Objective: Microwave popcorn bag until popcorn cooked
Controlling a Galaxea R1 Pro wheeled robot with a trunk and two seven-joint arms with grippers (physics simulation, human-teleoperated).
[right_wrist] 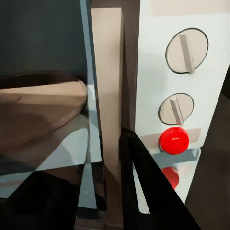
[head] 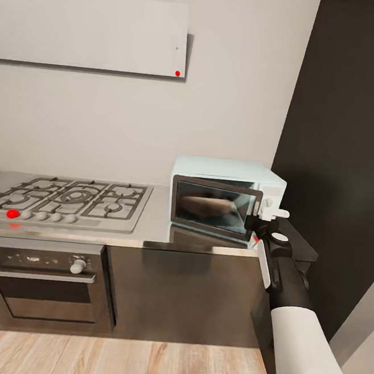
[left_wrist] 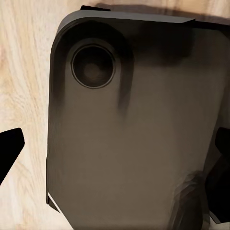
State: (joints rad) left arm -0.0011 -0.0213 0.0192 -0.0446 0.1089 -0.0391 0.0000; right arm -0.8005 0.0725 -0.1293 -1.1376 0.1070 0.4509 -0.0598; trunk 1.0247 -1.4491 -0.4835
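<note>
The mint-blue microwave [head: 228, 179] stands on the steel countertop [head: 154, 232] at its right end. Its dark glass door [head: 213, 207] stands slightly ajar. Behind the glass lies a dim tan shape, the popcorn bag [head: 205, 205] [right_wrist: 38, 110]; its popcorn is hidden. My right gripper [head: 269, 213] [right_wrist: 96, 201] is at the door's free edge [right_wrist: 108, 96], beside the panel with two knobs [right_wrist: 184, 50] and a red light [right_wrist: 173, 140]. One black finger [right_wrist: 143, 187] lies on the panel side, the other dark finger on the glass side. My left gripper [left_wrist: 115, 153] hangs open over the robot's base.
A gas hob [head: 66, 198] with grey grates takes up the counter's left part, above a black oven [head: 40, 281]. A dark tall wall [head: 340, 139] stands right of the microwave. A pale hood [head: 93, 29] hangs above. The floor [head: 113, 360] is wood.
</note>
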